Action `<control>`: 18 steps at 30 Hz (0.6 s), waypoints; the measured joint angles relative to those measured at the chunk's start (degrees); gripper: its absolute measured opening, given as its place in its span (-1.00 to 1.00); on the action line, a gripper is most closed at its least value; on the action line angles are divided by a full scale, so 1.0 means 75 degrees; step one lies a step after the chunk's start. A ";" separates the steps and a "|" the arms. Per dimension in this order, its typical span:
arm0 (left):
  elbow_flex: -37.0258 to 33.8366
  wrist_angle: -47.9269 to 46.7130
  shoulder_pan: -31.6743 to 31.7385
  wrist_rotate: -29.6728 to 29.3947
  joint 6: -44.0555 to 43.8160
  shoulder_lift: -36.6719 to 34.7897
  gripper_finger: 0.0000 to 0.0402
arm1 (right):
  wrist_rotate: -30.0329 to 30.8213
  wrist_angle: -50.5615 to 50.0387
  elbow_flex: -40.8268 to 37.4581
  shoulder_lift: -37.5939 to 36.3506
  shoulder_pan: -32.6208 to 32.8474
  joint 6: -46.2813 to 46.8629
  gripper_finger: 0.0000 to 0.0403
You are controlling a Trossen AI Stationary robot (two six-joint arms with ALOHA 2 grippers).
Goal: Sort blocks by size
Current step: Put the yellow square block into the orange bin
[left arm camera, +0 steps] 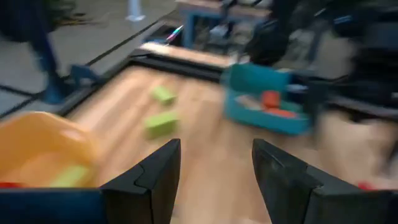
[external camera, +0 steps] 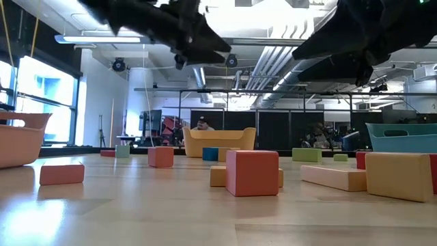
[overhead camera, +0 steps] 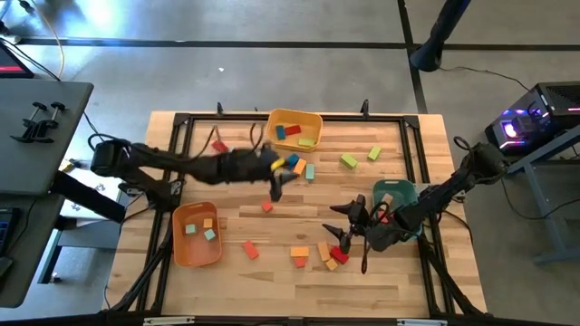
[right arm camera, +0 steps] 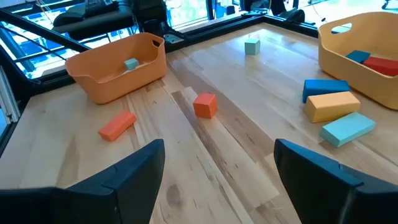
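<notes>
Wooden blocks lie scattered on the table: two green ones (overhead camera: 348, 160) at the far right, a small orange cube (overhead camera: 267, 206) in the middle, and a cluster of orange, tan and red ones (overhead camera: 323, 253) near the front. My left gripper (overhead camera: 276, 184) hangs open above the table just in front of the yellow bin (overhead camera: 294, 116); in its wrist view nothing is between its fingers (left arm camera: 214, 149). My right gripper (overhead camera: 337, 225) stands open above the front cluster, beside the teal bin (overhead camera: 403, 187), and is empty (right arm camera: 217, 155) too.
An orange bin (overhead camera: 181, 249) at the front left holds a few blocks. The yellow bin holds blue, red and green ones, and blue, orange and teal blocks (overhead camera: 299, 167) lie beside it. A red block (overhead camera: 219, 146) lies at the far left. A black frame (overhead camera: 181, 118) rims the table.
</notes>
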 joint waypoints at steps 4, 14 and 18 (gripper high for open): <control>-0.0942 0.1524 -0.0730 -0.0110 -0.0534 -0.0028 -0.07 | -0.0003 -0.0028 -0.0003 0.0000 0.0041 0.0003 0.48; -0.1546 0.3702 -0.1969 -0.0619 -0.0532 -0.0036 -0.07 | -0.0003 -0.0032 -0.0003 0.0000 -0.0034 -0.0041 0.48; -0.1552 0.3321 -0.2238 -0.0779 -0.0449 -0.0403 -0.07 | -0.0013 -0.0042 -0.0003 0.0000 -0.0032 -0.0022 0.48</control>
